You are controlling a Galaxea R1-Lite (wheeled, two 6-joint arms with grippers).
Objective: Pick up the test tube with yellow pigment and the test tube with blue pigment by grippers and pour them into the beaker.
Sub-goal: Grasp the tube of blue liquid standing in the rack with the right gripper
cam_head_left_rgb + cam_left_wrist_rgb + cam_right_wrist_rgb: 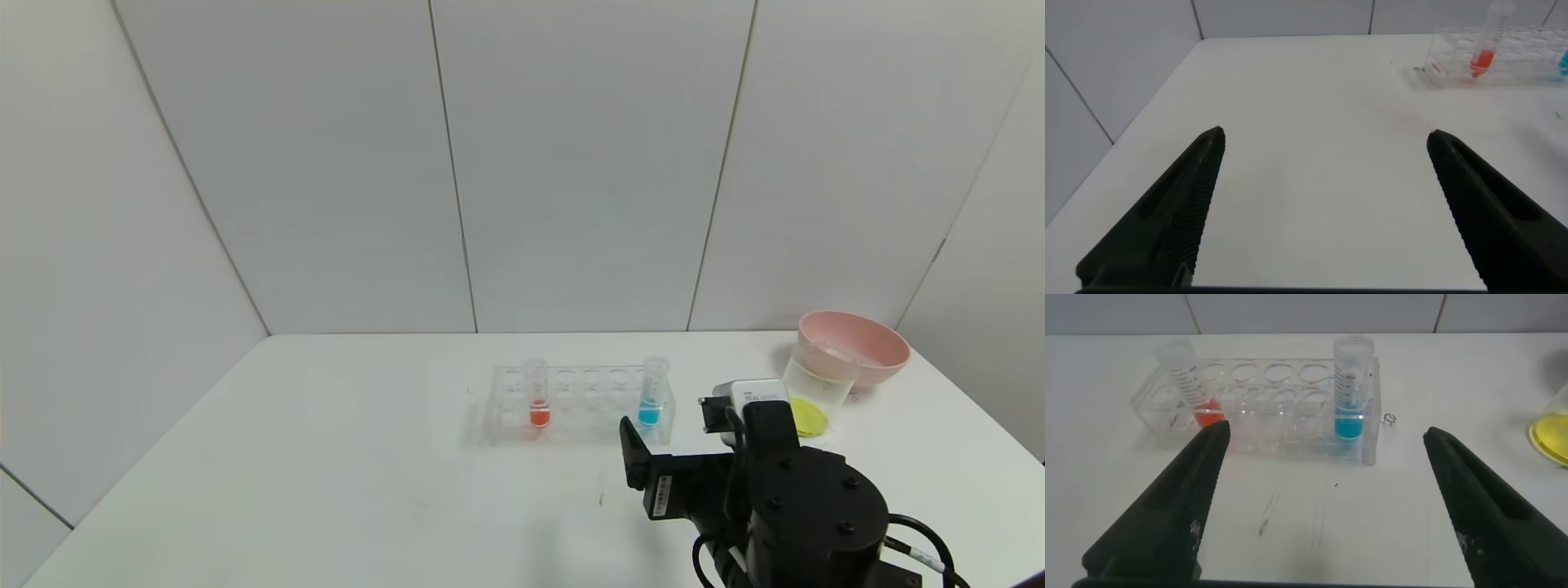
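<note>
Two tubes stand in the rack (581,406) — pink bowl (853,348) seemingly touching beaker (816,390).

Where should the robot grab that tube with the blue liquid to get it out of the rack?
Best by the bare upper part of the blue tube, above the rack. It stands upright at the rack's right end, so the open right tool, already facing it, could come in level from the front and lift straight up.

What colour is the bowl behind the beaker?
The bowl is pink, clearest in the head view.
</note>
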